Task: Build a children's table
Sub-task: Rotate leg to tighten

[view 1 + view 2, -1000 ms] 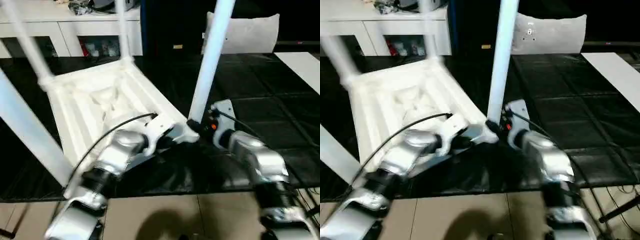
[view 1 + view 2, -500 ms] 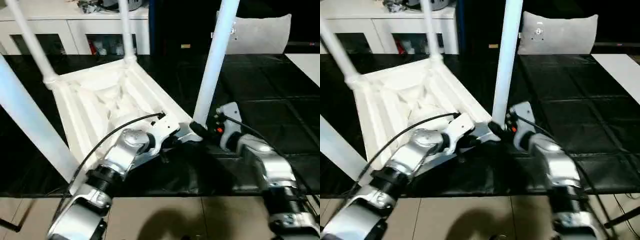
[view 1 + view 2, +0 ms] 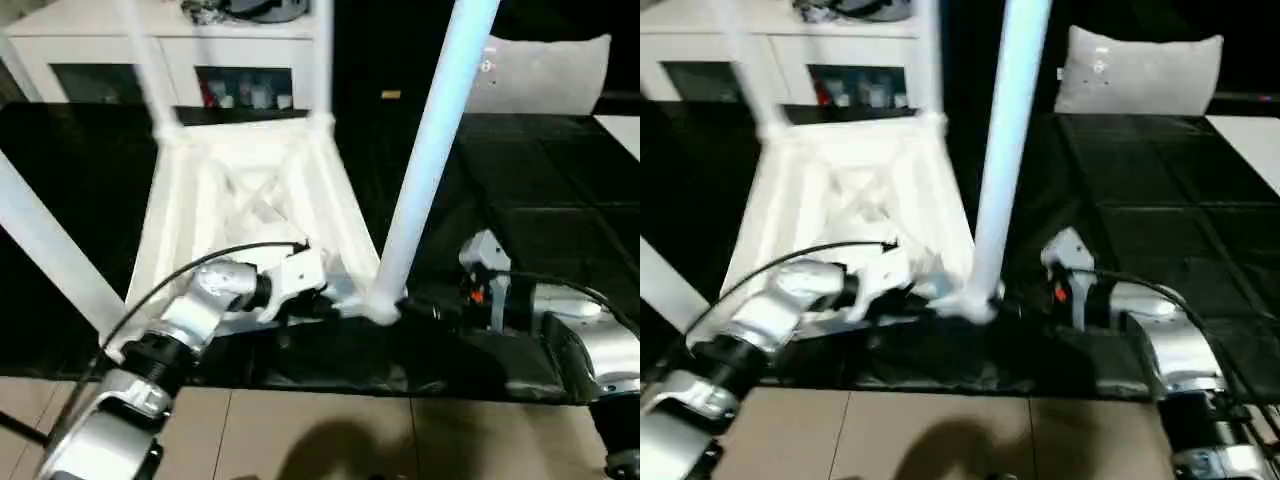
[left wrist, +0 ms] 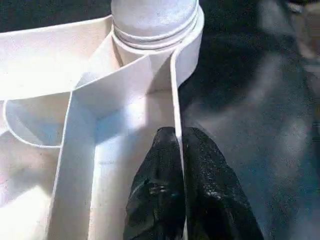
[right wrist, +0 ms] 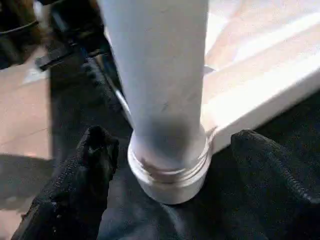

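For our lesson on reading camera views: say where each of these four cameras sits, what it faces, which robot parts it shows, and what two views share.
Left eye: on the head, looking down at the upturned table; both silver forearms show.
Right eye: beside it, same scene.
Left wrist: faces the table's rim, pinched by the left gripper.
Right wrist: faces the leg at its corner socket, between the open right gripper fingers.
Shared: both wrist views show that leg's base.

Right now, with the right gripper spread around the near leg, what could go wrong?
1. The near leg stands ungripped between the right gripper fingers; if not screwed home, it may wobble.
2. The left gripper pinches only the table's thin rim wall; a pull might flex it or slip off.
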Available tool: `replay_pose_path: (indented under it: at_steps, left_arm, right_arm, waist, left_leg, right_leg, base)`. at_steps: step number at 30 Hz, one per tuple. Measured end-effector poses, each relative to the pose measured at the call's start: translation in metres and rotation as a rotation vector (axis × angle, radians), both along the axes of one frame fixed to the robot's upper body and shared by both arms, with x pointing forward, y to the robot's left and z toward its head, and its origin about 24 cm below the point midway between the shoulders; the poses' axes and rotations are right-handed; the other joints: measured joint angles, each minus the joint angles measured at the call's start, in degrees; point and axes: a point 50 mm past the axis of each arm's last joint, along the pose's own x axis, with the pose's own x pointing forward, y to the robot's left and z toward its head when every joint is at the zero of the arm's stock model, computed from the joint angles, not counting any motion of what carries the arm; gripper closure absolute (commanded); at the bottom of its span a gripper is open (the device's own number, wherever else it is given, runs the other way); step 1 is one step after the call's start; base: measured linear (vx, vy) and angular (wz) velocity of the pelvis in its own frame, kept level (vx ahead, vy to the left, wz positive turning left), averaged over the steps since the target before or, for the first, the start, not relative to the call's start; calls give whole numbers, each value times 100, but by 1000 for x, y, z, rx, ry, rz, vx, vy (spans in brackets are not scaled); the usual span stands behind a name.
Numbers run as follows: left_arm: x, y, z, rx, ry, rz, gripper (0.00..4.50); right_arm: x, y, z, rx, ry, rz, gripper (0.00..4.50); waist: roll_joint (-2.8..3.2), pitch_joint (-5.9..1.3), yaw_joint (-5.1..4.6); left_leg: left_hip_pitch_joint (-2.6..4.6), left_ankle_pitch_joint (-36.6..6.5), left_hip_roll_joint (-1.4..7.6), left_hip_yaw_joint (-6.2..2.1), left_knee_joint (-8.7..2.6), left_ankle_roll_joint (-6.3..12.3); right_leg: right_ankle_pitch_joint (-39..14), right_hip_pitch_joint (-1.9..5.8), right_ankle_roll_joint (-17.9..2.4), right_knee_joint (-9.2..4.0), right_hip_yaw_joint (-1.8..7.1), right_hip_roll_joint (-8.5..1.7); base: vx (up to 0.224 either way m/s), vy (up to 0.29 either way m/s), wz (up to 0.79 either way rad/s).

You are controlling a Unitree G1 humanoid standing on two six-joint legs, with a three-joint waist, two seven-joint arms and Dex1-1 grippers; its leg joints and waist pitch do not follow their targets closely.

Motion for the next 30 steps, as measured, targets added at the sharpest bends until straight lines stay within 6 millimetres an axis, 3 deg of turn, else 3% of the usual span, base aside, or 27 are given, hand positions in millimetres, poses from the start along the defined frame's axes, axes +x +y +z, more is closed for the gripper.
replay_pose_path:
  at_steps: [5,18,24,28,30]
  left_arm:
    - [-4,1,1,16,14,-93,450]
    - [-6,-1,2,19,21,-169,450]
    - [-5,-4,2,6,46,-137,450]
    - [-1,-5,1,-6,82,-28,450]
    - [5,-3,0,-14,73,87,450]
  right_arm:
    - [-3,3,2,41,18,72,96]
    - [-11,13,-4,89,112,187,218]
    - [-11,14,-3,89,134,159,243]
    - [-7,21,-5,98,133,46,245]
    - [5,32,-6,91,92,-91,245]
  waist:
    - [-1,0,123]
    - [-3,0,166]
    - [-5,-1,168]
    - [-4,-1,107]
    - [-5,-1,-38]
  left_leg:
    - [3,0,0,4,0,0]
    - [3,0,1,6,0,0]
    - [5,1,1,6,0,-1]
    - [23,-2,0,7,0,-32]
    - [37,3,-1,8,4,-42]
  right_leg:
    - [0,0,0,1,3,0]
    - [0,0,0,3,3,-1]
    - [-1,0,1,3,3,-1]
    - [1,17,-1,6,5,0]
    - [2,19,-1,6,4,1]
  base:
    - [0,0,0]
    - [0,0,0]
    - [0,0,0]
    - [0,0,0]
    - [0,0,0]
